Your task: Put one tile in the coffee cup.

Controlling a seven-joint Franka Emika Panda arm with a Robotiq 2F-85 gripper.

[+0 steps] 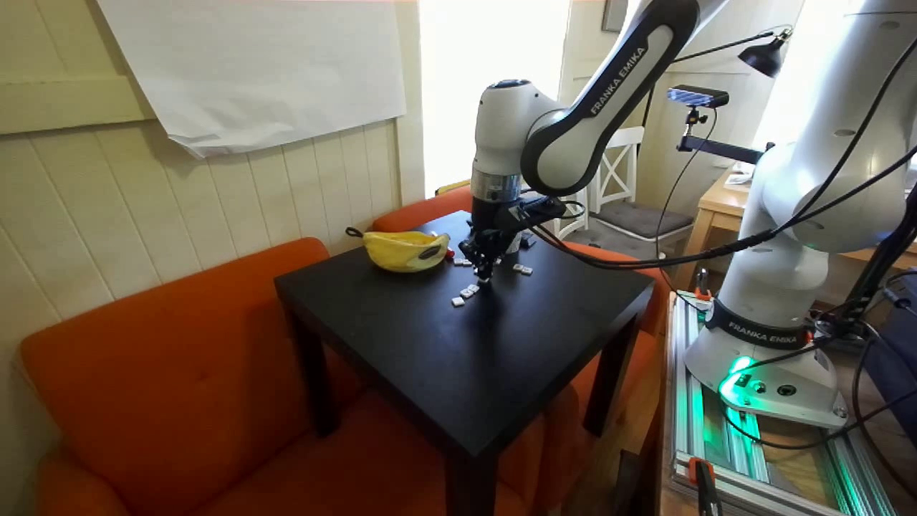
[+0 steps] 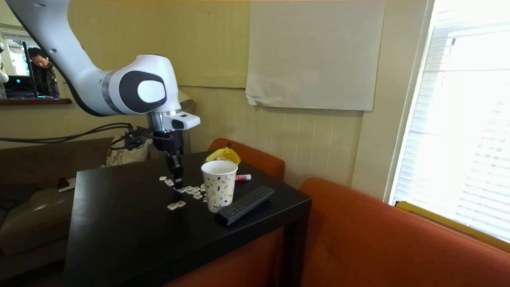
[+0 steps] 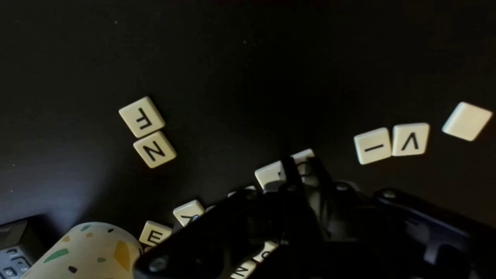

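Pointing the gripper (image 3: 302, 162) straight down at the black table (image 2: 119, 235), having just a narrow gap between the fingertips (image 3: 292, 174), and showing a pale tile (image 3: 302, 154) right in that gap. Not being able to tell about an actual grip on it, tbh. Seeing a second tile (image 3: 269, 174) just left of that in the wrist view. Going further left, spotting an F tile (image 3: 142, 117) sitting just above an N tile (image 3: 155, 149). Going right, spotting an I tile (image 3: 373, 146), a V tile (image 3: 411, 139) just beside it, and a blank-faced tile (image 3: 467, 121) a bit apart. Getting more tiles (image 3: 155, 233) at the near left, partly hidden under the dark gripper body. Finding the coffee cup (image 2: 220, 189) standing upright to the right of the gripper in an exterior view, on the near side, with tiles scattered just left of it. Spotting a dark remote (image 2: 246, 204) lying just right of the cup, a red-and-white tube (image 2: 243, 177) farther back, and a yellow banana-like pouch (image 2: 232, 155) at the far side.
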